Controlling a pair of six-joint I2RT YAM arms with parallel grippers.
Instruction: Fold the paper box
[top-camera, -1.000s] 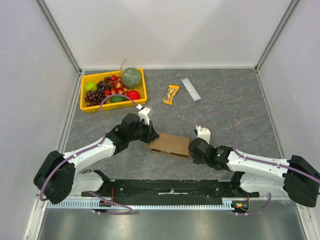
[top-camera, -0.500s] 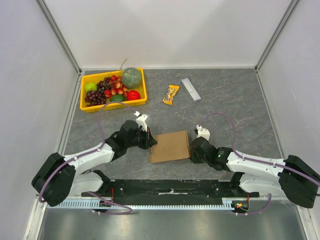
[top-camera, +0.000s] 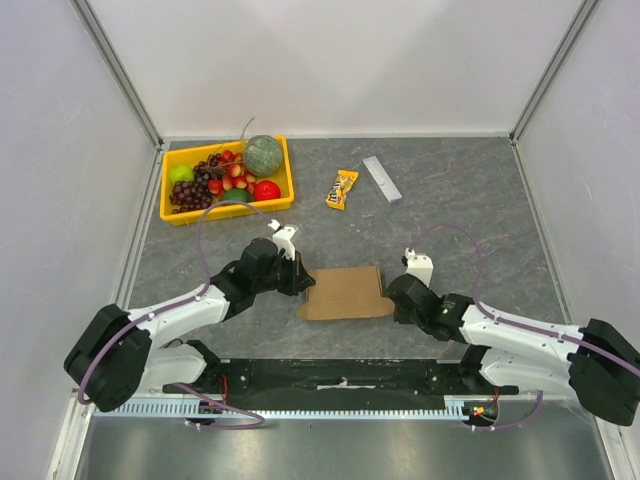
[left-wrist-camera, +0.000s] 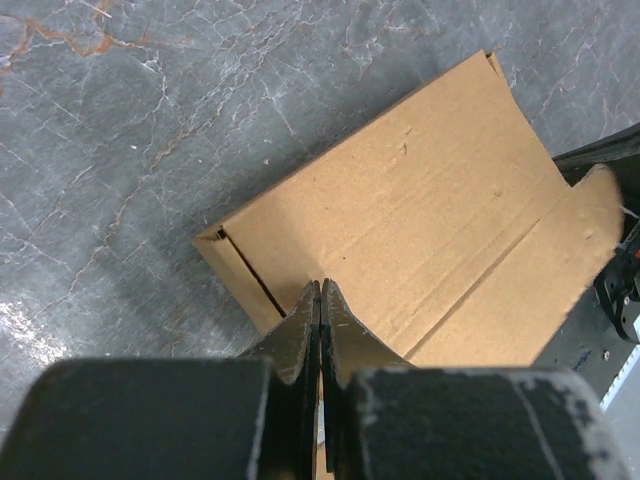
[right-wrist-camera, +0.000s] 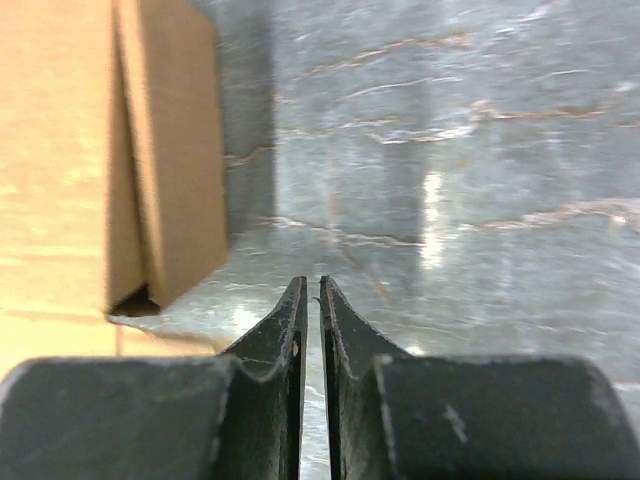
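Note:
The paper box (top-camera: 345, 293) is a flat brown cardboard piece lying on the grey table between my two arms. It fills the left wrist view (left-wrist-camera: 400, 230), where a folded side flap shows at its near-left corner. My left gripper (top-camera: 303, 283) is shut, its tips (left-wrist-camera: 320, 285) over the box's left edge with nothing between them. My right gripper (top-camera: 393, 295) sits just off the box's right edge. Its fingers (right-wrist-camera: 312, 282) stand almost together with only a thin slit and bare table between them. The box's folded edge (right-wrist-camera: 165, 150) lies to their left.
A yellow tray (top-camera: 168, 212) of fruit stands at the back left. A yellow snack packet (top-camera: 342, 189) and a small grey bar (top-camera: 382, 179) lie at the back middle. White walls close in the table on three sides.
The box was flat between both grippers a second ago and still lies flat. My right gripper has drawn back to the right, off the box's edge.

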